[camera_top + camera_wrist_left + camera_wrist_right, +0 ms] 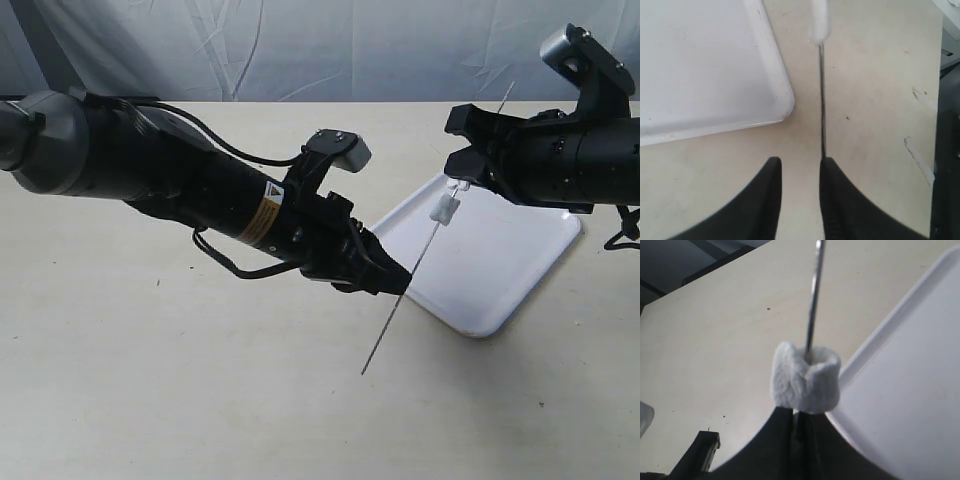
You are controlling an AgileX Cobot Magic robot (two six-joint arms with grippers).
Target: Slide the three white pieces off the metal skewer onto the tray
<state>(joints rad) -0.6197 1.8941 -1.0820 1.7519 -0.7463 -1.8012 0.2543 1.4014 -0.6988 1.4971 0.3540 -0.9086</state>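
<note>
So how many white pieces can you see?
2 white pieces show, on the metal skewer against the jaws of the right gripper. Others may hide behind them; the tray shows none.

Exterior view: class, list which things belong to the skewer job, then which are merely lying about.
Belong to the job:
- metal skewer
- white pieces, threaded on it
- tray
- left hand
- right hand

Merely there:
- table
- cloth backdrop
- black cable along the left arm
</note>
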